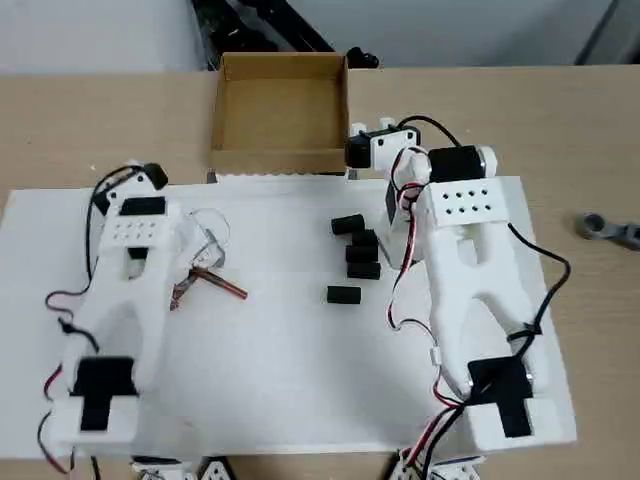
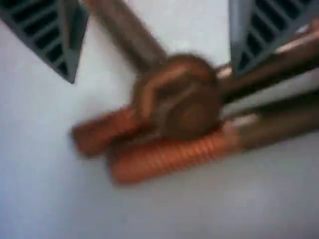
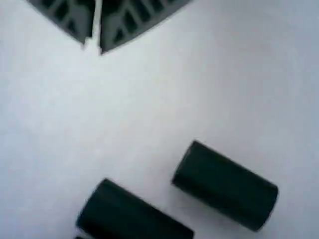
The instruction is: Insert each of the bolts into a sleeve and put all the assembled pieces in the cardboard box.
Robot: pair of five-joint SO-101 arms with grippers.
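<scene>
Bolt pick-up seems in hand — left gripper (image 2: 154,72), jaws apart, over the heaped bolts (image 2: 174,124) on the counter (image 1: 290,390); right gripper (image 3: 94,42) pinched together near the sleeves (image 3: 224,184). Next — clamp one bolt alone

You've got a light wood worktop (image 1: 560,110) w/ a white sheet (image 1: 290,380) laid over the middle. Pale wall (image 1: 90,30) behind, dark frame (image 1: 260,25) at the back edge.
</scene>
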